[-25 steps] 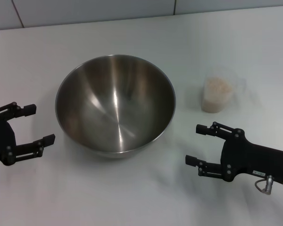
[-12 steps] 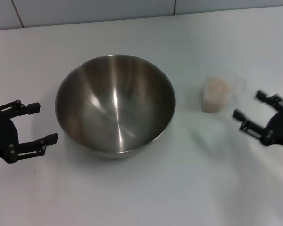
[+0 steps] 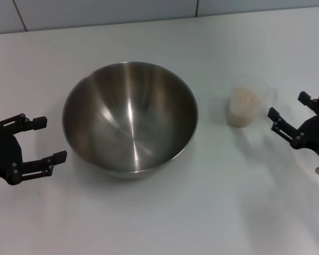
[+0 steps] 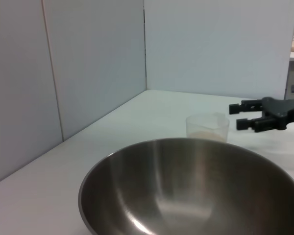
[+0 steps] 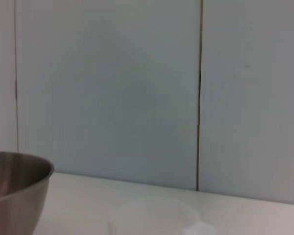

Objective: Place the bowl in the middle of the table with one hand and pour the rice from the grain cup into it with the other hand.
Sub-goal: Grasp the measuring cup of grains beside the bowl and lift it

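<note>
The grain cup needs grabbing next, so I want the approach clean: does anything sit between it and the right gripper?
Nothing visible does. The right gripper, open, sits just to the right of the grain cup, with only bare table between them. The bowl is on the cup's left side.

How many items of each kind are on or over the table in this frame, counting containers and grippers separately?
Steel bowl: 1
Clear grain cup with rice inside: 1
Black grippers: 2, the left gripper open beside the bowl, the right gripper open beside the cup
Total: 4 on or over the white table
</note>
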### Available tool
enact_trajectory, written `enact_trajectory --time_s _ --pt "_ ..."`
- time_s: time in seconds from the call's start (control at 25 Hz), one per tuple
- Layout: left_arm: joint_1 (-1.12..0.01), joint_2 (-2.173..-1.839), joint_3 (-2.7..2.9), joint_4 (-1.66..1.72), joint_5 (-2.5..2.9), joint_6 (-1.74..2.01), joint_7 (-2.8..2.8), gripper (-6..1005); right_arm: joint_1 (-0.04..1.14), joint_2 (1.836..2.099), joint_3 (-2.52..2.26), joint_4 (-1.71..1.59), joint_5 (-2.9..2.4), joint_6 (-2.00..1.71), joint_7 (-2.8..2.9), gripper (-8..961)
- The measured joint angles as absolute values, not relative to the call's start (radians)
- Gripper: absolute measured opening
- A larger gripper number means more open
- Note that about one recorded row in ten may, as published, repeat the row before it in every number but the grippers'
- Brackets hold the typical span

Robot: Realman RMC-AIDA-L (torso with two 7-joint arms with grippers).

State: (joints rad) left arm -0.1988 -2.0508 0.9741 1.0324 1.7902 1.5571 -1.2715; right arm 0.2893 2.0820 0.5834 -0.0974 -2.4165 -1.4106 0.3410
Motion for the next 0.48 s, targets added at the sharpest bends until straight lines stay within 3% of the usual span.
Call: enact_trajectory --time_s 0.48 --pt "-0.204 -2.042 0.977 1.037 1.792 1.558 -1.294 829 0.313 2.082 0.593 -0.055 -2.381 -1.323 0.308 814"
